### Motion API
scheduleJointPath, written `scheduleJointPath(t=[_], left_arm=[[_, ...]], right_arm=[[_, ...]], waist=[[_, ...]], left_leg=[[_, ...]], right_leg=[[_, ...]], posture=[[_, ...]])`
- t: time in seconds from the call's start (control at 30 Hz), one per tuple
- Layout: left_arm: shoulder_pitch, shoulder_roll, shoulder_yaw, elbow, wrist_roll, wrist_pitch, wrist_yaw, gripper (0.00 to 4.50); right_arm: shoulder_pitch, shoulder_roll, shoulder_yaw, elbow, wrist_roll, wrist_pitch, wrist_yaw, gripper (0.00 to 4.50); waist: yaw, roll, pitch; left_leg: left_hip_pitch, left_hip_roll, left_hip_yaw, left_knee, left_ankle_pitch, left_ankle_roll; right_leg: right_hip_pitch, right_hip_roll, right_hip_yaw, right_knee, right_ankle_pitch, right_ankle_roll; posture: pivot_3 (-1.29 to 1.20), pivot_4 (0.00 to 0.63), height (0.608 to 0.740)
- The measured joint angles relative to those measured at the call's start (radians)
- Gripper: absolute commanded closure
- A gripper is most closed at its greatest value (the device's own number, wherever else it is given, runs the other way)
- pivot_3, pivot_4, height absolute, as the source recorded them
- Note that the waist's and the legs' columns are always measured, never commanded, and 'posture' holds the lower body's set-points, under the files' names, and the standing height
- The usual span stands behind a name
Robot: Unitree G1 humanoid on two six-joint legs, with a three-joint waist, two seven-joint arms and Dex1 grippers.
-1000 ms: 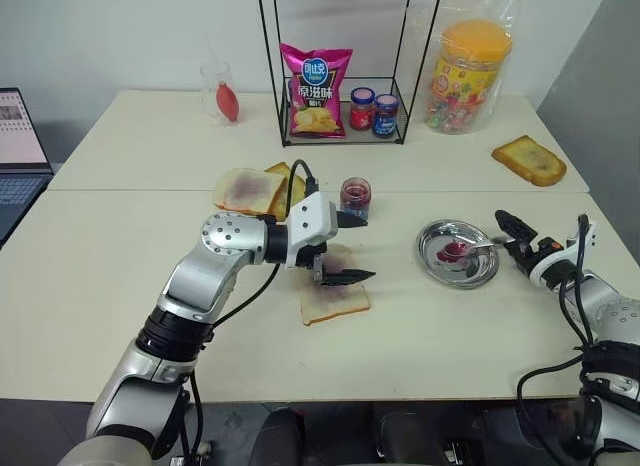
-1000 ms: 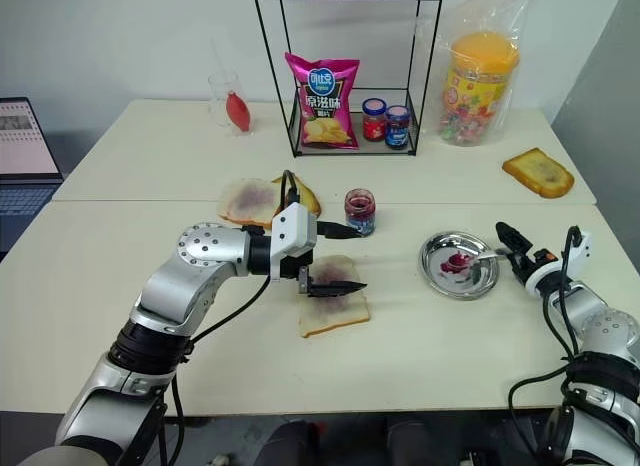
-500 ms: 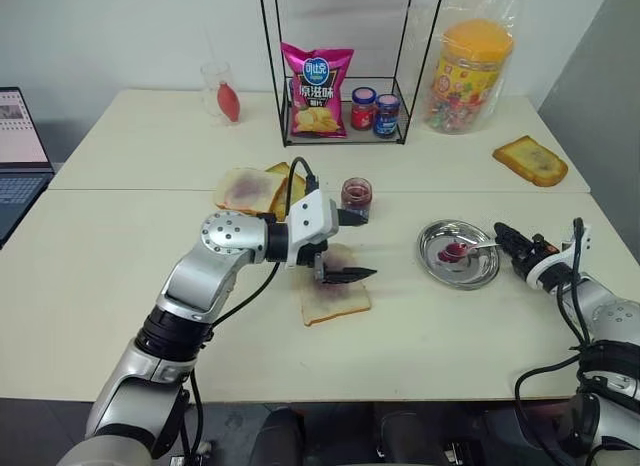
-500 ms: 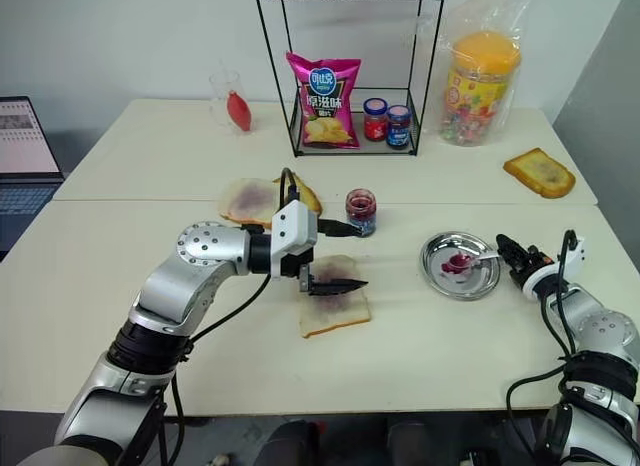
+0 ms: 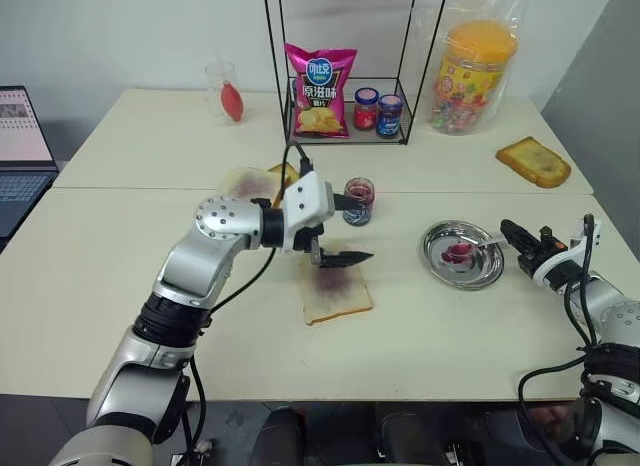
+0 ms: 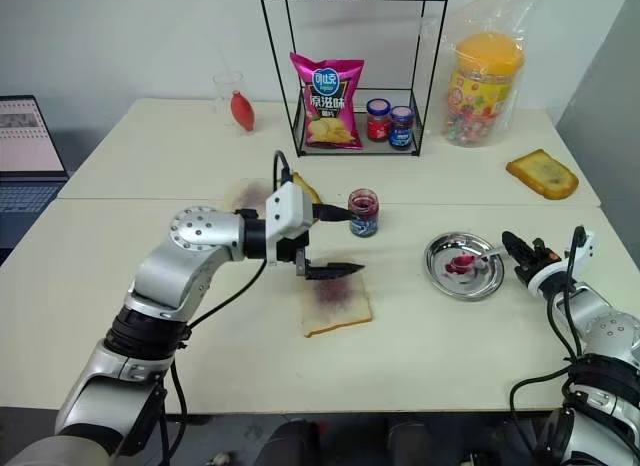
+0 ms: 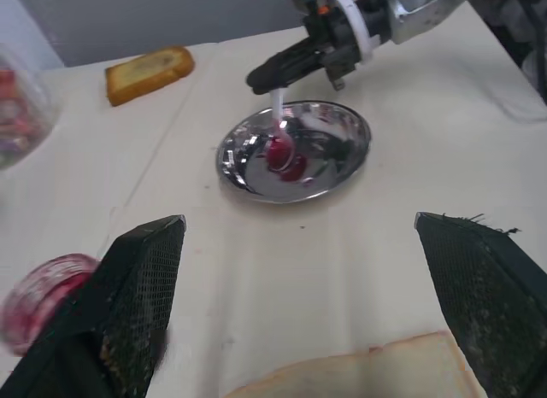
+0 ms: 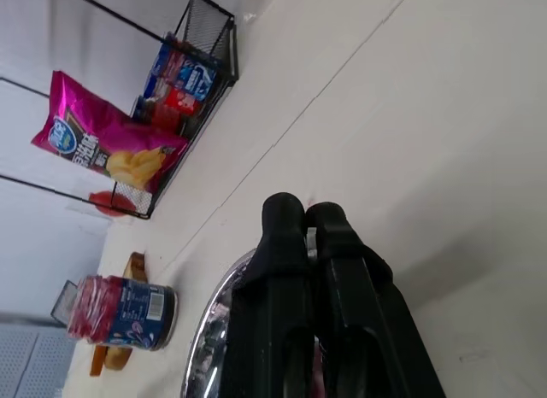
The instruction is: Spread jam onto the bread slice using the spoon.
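The bread slice [image 5: 335, 294] lies flat at the table's middle with a purple smear on it. My left gripper [image 5: 365, 226] hovers open well above its far edge, pointing right. One of its fingers reaches in front of the jam [image 5: 358, 202], a small open glass jar beyond the slice. To the right, a round steel plate [image 5: 440, 266] holds a red blob. The spoon [image 7: 279, 129] has its red bowl resting in the plate. My right gripper [image 5: 508, 230] is shut on the spoon's handle at the plate's right rim.
A wire rack [image 5: 406, 76] at the back holds a chip bag [image 5: 320, 78] and two lidded jars [image 5: 378, 110]. A candy jar [image 5: 472, 74] and a toast slice [image 5: 533, 161] sit at the right. Overlapping slices [image 5: 250, 181] lie behind my left arm. A laptop [image 5: 15, 136] stands at the left edge.
My right gripper has closed on the spoon's handle at the plate. My left gripper has risen slightly above the bread slice, still open.
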Motion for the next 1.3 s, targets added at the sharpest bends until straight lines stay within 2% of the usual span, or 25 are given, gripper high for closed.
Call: scheduleJointPath(t=[0.17, 0.27, 0.43, 0.6, 0.8, 1.3], left_arm=[[0.020, 0.053, 0.079, 0.015, -0.046, 0.045, 0.000, 0.00], [0.037, 0.077, 0.160, 0.049, -0.066, 0.077, 0.037, 0.00], [0.111, 0.075, 0.218, 0.053, -0.076, 0.113, 0.115, 0.00], [0.200, 0.038, 0.251, -0.014, -0.087, 0.146, 0.202, 0.00], [0.274, 0.025, 0.254, -0.107, -0.088, 0.176, 0.267, 0.00], [0.282, 0.025, 0.272, -0.144, -0.092, 0.198, 0.320, 0.00]], right_arm=[[-0.017, -0.008, -0.046, -0.192, 0.125, 0.103, -0.105, 4.50], [-0.100, -0.006, -0.054, -0.291, 0.192, 0.128, -0.190, 4.50], [-0.215, 0.065, 0.051, -0.341, 0.214, 0.127, -0.264, 4.50], [-0.349, 0.117, 0.200, -0.323, 0.121, 0.092, -0.273, 4.50], [-0.438, 0.157, 0.331, -0.221, -0.013, 0.016, -0.189, 4.50], [-0.543, 0.211, 0.501, -0.030, -0.293, -0.176, 0.013, 4.50]], waist=[[-0.009, 0.004, 0.002], [-0.016, 0.004, 0.002], [-0.023, 0.004, 0.002], [-0.023, 0.004, 0.002], [-0.017, 0.004, 0.002], [-0.022, 0.004, 0.002]], left_leg=[[-0.001, 0.001, 0.000, -0.001, 0.000, 0.000], [-0.001, 0.001, -0.001, -0.001, 0.000, 0.000], [-0.001, 0.001, -0.001, -0.001, 0.000, 0.000], [-0.003, 0.000, -0.001, -0.001, 0.000, 0.000], [-0.006, 0.000, -0.002, -0.001, 0.000, 0.000], [-0.007, 0.000, -0.002, -0.001, 0.000, 0.000]], right_leg=[[-0.002, 0.000, 0.000, 0.001, 0.000, -0.001], [-0.002, 0.001, -0.001, 0.001, 0.000, 0.000], [-0.002, 0.000, -0.001, 0.000, 0.000, 0.000], [-0.003, -0.001, -0.002, 0.000, 0.002, -0.004], [-0.005, -0.002, -0.004, 0.000, 0.003, -0.005], [-0.007, -0.002, -0.004, 0.000, 0.003, -0.005]], posture=[[0.00, 0.150, 0.740], [0.00, 0.150, 0.740], [0.00, 0.150, 0.740], [0.00, 0.150, 0.740], [0.00, 0.150, 0.740], [0.00, 0.150, 0.740]])
